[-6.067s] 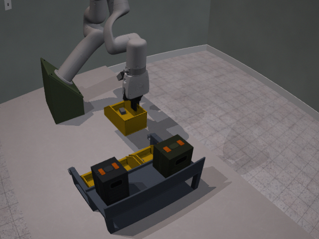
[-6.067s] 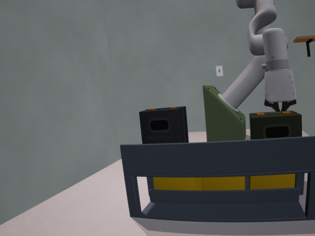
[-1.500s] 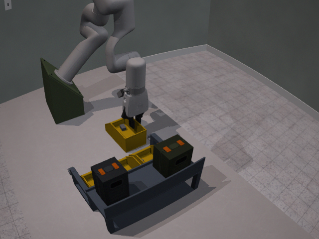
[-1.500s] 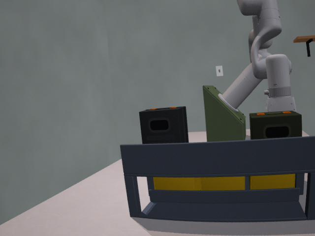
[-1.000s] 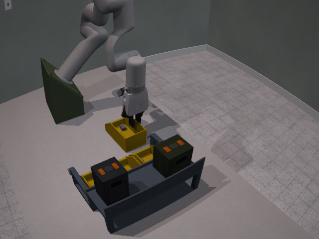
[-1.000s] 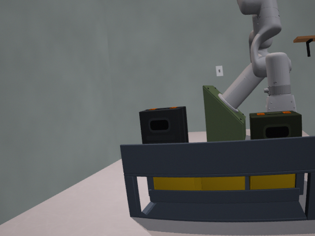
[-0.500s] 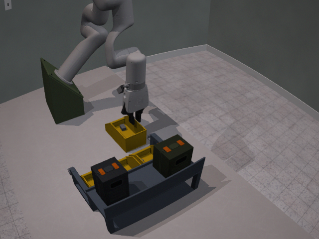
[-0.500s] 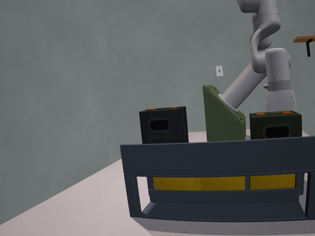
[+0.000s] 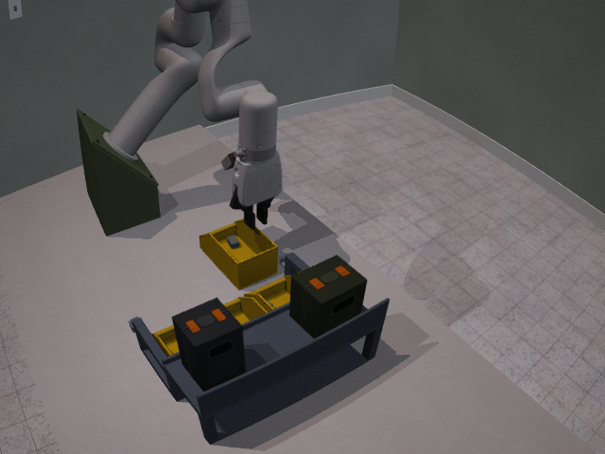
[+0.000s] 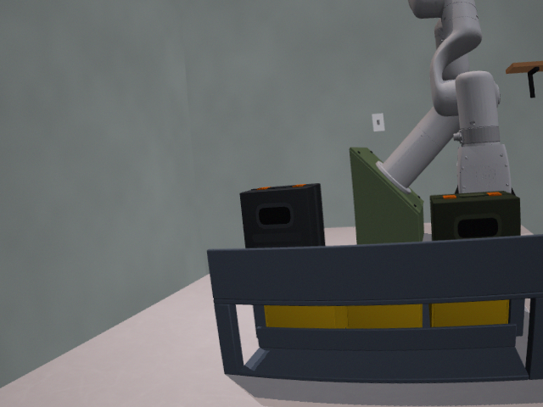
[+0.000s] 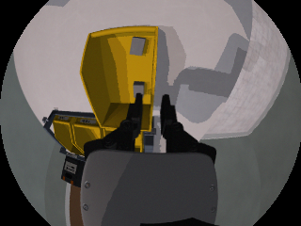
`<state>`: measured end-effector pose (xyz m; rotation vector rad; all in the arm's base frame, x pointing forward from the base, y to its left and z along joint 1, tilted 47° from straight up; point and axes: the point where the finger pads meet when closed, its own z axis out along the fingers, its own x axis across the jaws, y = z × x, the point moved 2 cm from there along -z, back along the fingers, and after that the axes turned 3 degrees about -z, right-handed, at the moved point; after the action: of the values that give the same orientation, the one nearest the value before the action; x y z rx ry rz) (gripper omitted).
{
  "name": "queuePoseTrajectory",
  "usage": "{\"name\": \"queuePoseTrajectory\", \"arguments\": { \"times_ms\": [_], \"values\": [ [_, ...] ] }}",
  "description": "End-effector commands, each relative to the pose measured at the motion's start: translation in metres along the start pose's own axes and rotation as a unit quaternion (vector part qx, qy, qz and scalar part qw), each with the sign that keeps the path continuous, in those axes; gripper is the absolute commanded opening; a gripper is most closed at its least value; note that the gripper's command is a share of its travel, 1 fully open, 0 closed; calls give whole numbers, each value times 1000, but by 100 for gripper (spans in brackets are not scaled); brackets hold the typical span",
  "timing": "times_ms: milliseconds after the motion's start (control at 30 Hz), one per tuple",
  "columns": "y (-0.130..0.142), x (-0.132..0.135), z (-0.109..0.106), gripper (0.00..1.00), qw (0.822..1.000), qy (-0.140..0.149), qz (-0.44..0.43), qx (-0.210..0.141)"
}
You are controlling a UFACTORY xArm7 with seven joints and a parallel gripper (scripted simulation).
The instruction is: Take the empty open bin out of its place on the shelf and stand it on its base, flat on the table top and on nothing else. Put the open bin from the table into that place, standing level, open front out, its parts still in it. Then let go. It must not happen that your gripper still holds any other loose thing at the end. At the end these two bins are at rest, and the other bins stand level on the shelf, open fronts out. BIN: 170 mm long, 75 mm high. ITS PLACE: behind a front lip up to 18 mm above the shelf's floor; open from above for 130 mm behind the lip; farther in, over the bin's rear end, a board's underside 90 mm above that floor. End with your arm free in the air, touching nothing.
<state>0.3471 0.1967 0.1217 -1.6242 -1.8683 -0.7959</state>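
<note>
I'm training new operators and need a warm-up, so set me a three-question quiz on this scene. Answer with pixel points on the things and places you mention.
1. True or false: the gripper [image 9: 256,224] [image 11: 151,102] is clamped on the table bin [image 9: 260,270] [image 11: 95,71].
2. Which colour is the arm's pedestal [image 9: 97,210] [image 10: 365,227]? A) orange B) white C) green
3. In the wrist view, how many grey parts can be seen inside the table bin?

Key: 1. False, its fingers stand apart without gripping it. 2. C. 3. Two.

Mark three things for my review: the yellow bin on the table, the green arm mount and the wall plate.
Yellow bin [image 9: 258,266] [image 11: 123,68]: top, outer wall; wrist, inside.
Green arm mount [image 9: 124,198] [image 10: 383,214]: top and exterior, side.
Wall plate [image 9: 15,8] [image 10: 377,122]: top and exterior, centre.
</note>
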Motion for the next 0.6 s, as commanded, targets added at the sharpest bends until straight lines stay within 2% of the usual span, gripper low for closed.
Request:
{"name": "queuePoseTrajectory", "arguments": {
  "times_ms": [0,567],
  "values": [
    [1,0,-9,26,1000,0,0,-1],
    [1,0,-36,26,1000,0,0,-1]
  ]
}}
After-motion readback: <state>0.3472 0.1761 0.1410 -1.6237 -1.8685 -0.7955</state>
